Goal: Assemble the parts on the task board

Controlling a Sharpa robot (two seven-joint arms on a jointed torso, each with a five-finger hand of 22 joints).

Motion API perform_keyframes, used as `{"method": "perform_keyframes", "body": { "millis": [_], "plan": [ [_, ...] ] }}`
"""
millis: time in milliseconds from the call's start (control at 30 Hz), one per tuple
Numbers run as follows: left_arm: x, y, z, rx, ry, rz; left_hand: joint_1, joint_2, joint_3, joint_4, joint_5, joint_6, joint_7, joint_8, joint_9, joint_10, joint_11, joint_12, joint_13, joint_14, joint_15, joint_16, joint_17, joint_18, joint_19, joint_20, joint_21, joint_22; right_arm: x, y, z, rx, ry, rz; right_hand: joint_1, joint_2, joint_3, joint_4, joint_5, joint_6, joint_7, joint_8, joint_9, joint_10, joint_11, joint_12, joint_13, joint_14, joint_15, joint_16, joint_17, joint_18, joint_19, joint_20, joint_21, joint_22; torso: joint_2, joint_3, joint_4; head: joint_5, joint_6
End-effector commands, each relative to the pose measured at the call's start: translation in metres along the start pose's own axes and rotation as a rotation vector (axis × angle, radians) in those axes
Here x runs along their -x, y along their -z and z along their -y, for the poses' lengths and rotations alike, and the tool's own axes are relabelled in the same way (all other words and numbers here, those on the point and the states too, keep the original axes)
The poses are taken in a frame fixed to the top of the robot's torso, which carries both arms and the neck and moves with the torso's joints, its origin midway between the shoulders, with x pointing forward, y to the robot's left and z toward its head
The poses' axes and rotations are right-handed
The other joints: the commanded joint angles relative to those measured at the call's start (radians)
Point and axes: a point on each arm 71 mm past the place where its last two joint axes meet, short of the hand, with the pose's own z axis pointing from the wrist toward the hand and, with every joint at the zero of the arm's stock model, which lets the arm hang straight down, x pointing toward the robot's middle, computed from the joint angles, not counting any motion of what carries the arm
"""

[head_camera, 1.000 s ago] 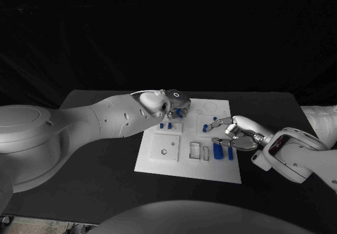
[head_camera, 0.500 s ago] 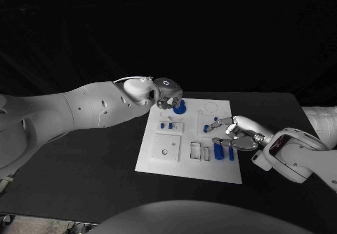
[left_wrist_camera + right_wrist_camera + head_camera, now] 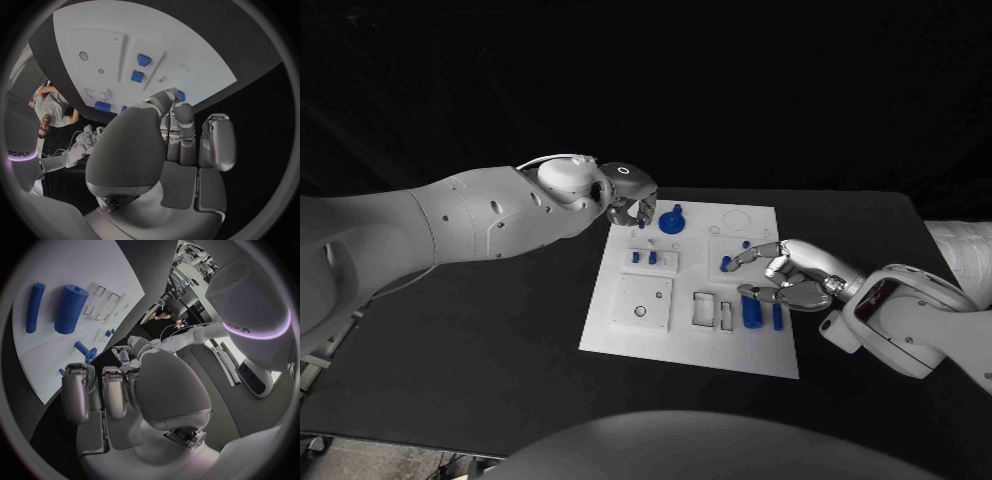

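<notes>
Left hand (image 3: 632,205): fingers curled, holding a small blue part, just beside round blue part (image 3: 672,221) | Right hand (image 3: 783,275): fingers spread, empty, over task board (image 3: 646,335) edge

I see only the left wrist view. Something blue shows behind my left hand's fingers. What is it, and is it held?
Observer: In the head view it is a round blue part with a knob, standing at the far edge of the task board beside the left hand, not gripped.
Operator: What lies near the right hand?
Observer: The right wrist view shows a thick blue cylinder and a thin blue rod lying side by side on the board, beyond the right hand.
</notes>
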Motion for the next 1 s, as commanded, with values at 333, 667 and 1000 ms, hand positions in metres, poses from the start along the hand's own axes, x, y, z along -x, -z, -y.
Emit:
{"method": "perform_keyframes", "body": {
  "millis": [333,667,1000],
  "plan": [
    [-0.016,-0.008,0.003,0.016,0.091,-0.041,0.000,-0.001,0.006,0.002,-0.002,-0.010,0.002,-0.010,-0.005,0.001,0.004,-0.013,-0.006,-0.012,0.001,-0.011,-0.009,-0.004,0.024,0.002,-0.009,0.207,-0.003,-0.001,0.000,-0.005,-0.006,-0.024,-0.005,0.002,0.001,0.006,-0.005,0.003,-0.004,0.004,0.002,0.102,0.000,-0.001,0.261,0.106,0.006,0.003,0.263,-0.006,-0.004,0.003,-0.007,0.213,0.001,-0.0002,-0.0023,0.002,0.000],
    [-0.024,-0.012,0.004,0.018,0.085,-0.028,0.000,-0.002,0.006,0.002,-0.002,-0.010,0.002,-0.011,-0.005,0.002,0.004,-0.014,-0.007,-0.017,0.002,-0.017,-0.020,-0.003,0.023,0.002,-0.012,0.206,-0.002,0.000,0.001,-0.007,-0.006,-0.022,-0.004,0.002,0.001,0.006,-0.006,0.002,-0.004,0.005,0.002,0.102,-0.001,-0.001,0.261,0.106,0.005,0.003,0.263,-0.006,-0.004,0.003,-0.007,0.213,0.000,0.0006,-0.0006,0.000,0.000],
    [-0.025,-0.015,0.007,0.017,0.084,-0.028,0.002,-0.004,0.007,-0.001,0.000,-0.010,0.002,-0.012,-0.007,0.003,0.004,-0.017,-0.009,-0.021,0.002,-0.022,-0.028,-0.002,0.020,0.002,-0.017,0.204,-0.003,-0.001,-0.001,-0.001,-0.006,-0.023,-0.004,0.002,0.001,0.006,-0.007,0.001,-0.004,0.005,0.002,0.102,-0.001,-0.001,0.261,0.106,0.005,0.003,0.263,-0.006,-0.004,0.002,-0.007,0.213,0.000,0.0003,-0.0005,-0.001,0.000]
  ]
}}
